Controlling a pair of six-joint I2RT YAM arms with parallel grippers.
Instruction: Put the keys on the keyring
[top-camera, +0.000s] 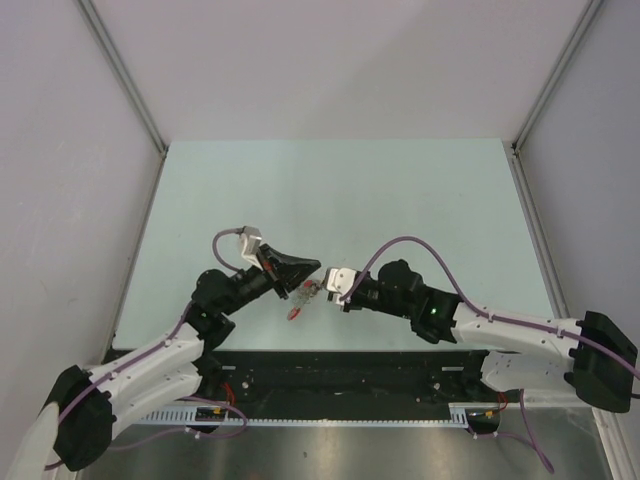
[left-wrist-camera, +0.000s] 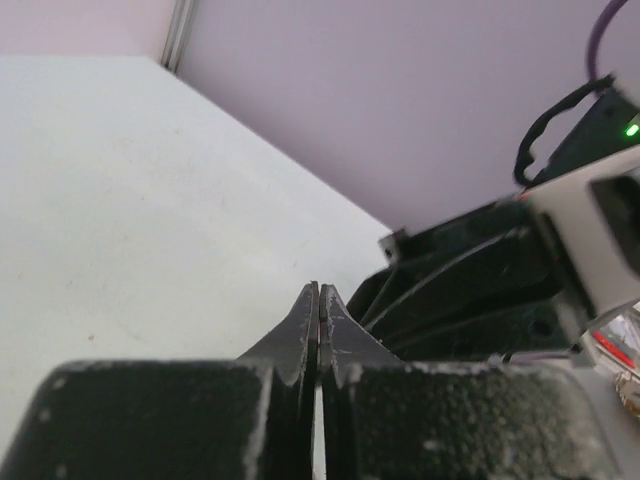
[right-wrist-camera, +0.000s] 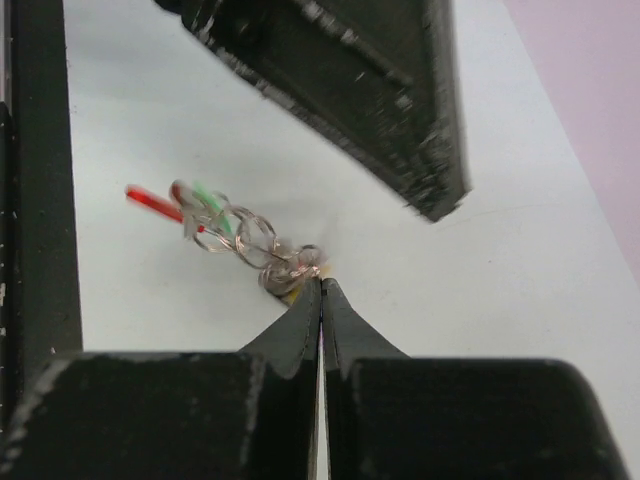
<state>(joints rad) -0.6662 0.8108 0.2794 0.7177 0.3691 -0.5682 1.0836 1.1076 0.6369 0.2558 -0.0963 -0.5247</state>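
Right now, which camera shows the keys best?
Right wrist: the keys bunch at the right gripper tips, close up, red and green heads visible. The top view shows them only as a tiny reddish speck. The left wrist view shows none I can identify.

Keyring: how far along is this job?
Looks done: red piece and green piece are linked into the ring chain. In hand: the right hand is shut on that chain's end; the left hand is shut, empty. Left: the yellow piece, too blurred to call threaded.
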